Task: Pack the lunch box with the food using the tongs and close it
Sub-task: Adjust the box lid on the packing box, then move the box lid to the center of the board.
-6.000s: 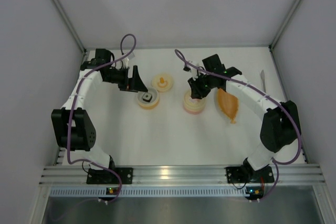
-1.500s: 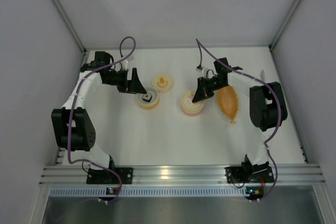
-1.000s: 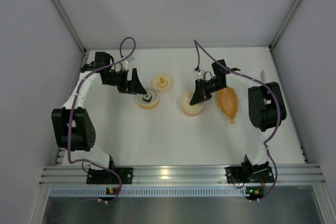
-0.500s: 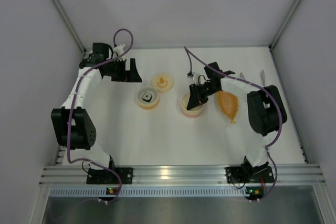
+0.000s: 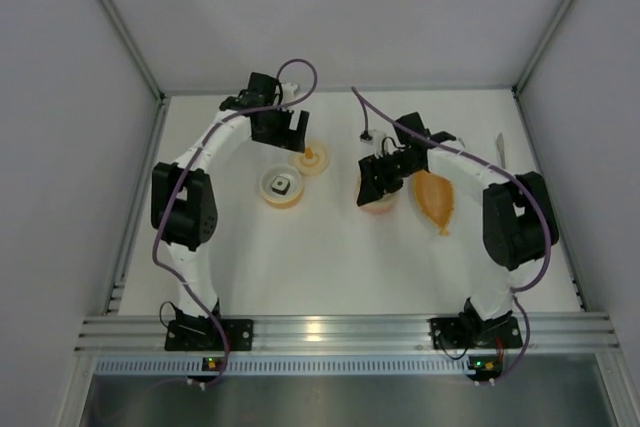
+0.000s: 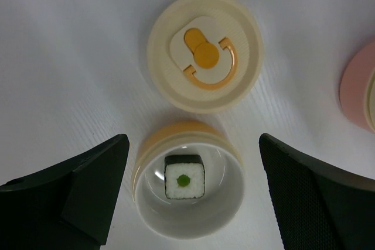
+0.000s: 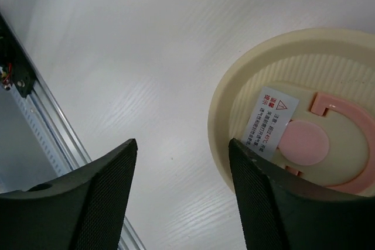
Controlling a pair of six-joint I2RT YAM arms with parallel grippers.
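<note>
The lunch box [image 5: 376,206] stands at mid table, mostly hidden under my right gripper [image 5: 377,182]. Its cream lid [image 7: 304,121] with the pink mark fills the right of the right wrist view. My right gripper [image 7: 181,144] is open with bare table between its fingers, and the right finger overlaps the lid's edge. The orange bag of food [image 5: 435,199] lies just right of the box. The tongs [image 5: 501,152] lie at the far right. My left gripper [image 5: 287,137] is open and holds nothing at the back centre.
Between my left gripper's [image 6: 193,144] fingers sits an orange-rimmed white cup [image 6: 186,188] holding a sushi piece [image 6: 184,177]. A cream lid with an orange mark [image 6: 205,51] lies beyond it. An aluminium rail [image 7: 35,115] runs along the table edge.
My left arm has swung from the far left to the back centre, above the orange-marked lid. My right gripper has opened and come lower over the lunch box.
</note>
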